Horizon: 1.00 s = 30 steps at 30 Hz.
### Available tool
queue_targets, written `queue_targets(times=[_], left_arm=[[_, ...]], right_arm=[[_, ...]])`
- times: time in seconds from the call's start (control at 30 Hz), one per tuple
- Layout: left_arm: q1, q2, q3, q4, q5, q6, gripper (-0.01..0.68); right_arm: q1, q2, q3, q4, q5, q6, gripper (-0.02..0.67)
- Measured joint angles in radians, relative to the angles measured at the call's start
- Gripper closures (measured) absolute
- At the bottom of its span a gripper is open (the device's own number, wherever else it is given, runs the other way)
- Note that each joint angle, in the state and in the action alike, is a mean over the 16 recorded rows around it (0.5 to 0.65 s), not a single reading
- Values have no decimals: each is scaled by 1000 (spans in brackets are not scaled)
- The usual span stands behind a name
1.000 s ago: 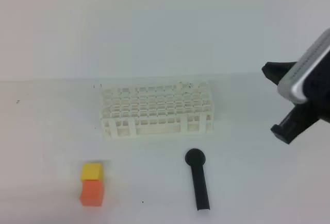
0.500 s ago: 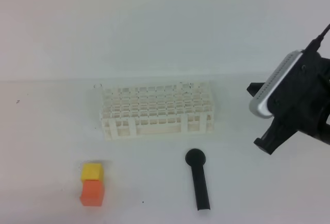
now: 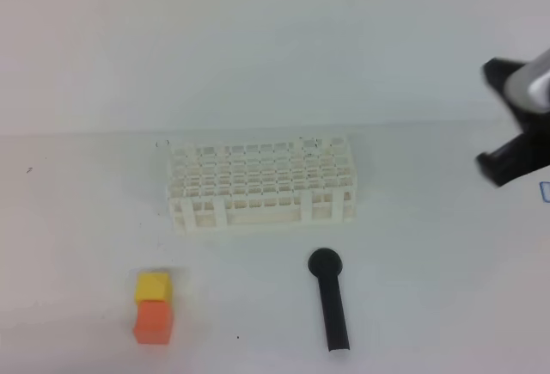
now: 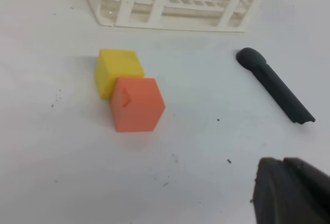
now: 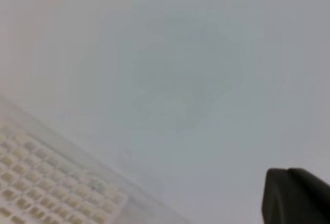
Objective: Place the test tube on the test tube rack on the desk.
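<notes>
The white test tube rack (image 3: 262, 183) stands upright in the middle of the desk (image 3: 412, 245); a clear test tube stands in it, at the back right. My right arm (image 3: 520, 125) hangs above the desk at the right edge, well right of the rack. In the right wrist view my right gripper (image 5: 289, 177) is a dark shape with its fingers together, and the rack (image 5: 41, 188) lies blurred at the lower left. My left gripper (image 4: 283, 170) is shut and holds nothing, low over the desk in front of the rack (image 4: 175, 2).
A black round-headed stick (image 3: 329, 301) lies in front of the rack, also in the left wrist view (image 4: 276, 85). A yellow cube (image 3: 153, 287) and an orange cube (image 3: 154, 321) touch each other at the front left, close to the left gripper (image 4: 136, 104).
My right arm swung left toward the rack, then drew back to the right edge and higher. The rack, stick and cubes have not moved.
</notes>
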Motion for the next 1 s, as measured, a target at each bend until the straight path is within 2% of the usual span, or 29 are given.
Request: queue_targets(times=[0.17,0.4,0.53,0.7,0.83,1.0], left_arm=[[0,0,0,0,0,0,666],[0,0,0,0,0,0,666],[0,0,0,0,0,0,666],[0,0,0,0,0,0,666],[0,0,0,0,0,0,666],[0,0,0,0,0,0,666]], right_arm=[[-109,-156,0,84,79,-86,650],[-251,-343,0,123,181,-143,650],[-294,-398,0,140,195,-146,650],[-305,-415,0,160,181,-137,650],[-305,-412,0,125,175,-53,650],[-305,-409,0,-53,174,214,650]])
